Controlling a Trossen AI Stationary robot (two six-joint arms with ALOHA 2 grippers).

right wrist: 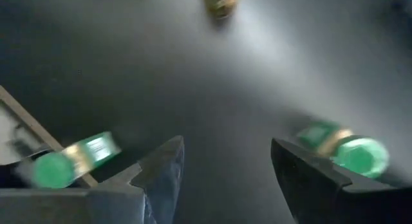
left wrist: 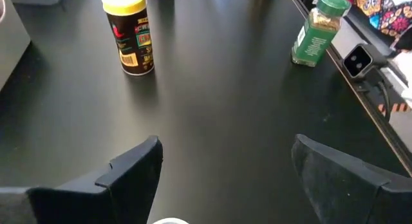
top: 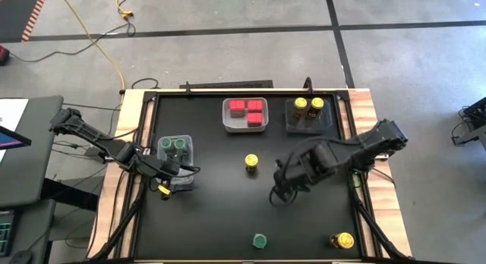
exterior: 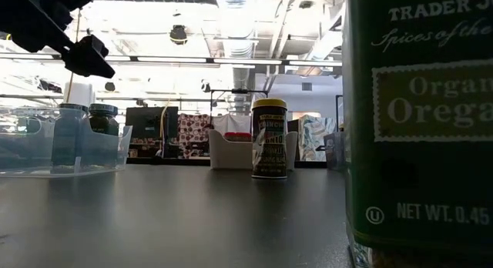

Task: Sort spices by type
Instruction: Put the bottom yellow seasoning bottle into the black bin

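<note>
The table [top: 220,211] has a flat black top with pale wood strips along its sides. It stands on a grey floor with dark lines and a yellow cable [top: 106,55]. In the low view, the room behind is big and bright, with long ceiling lights.

On the left, the left gripper [top: 188,170] hangs just beside a clear plastic tray [top: 187,151], and its fingers are wide apart with nothing between them. That tray holds two round green-lidded jars [top: 174,144].

At the back middle, another clear tray [top: 227,116] holds the red square-topped boxes [top: 247,111]. A round jar with a yellow lid [top: 251,163] stands alone in the middle of the table. Near the front edge stands one green-lidded jar [top: 260,240].

Toward the right, the right gripper [top: 279,196] hangs over the black top, close to a green-lidded jar. Its fingers are a little apart and hold nothing. A third clear tray [top: 291,125] at the back right holds two yellow-lidded jars [top: 308,105]. One more yellow-lidded jar [top: 342,240] is at the front right corner.
</note>
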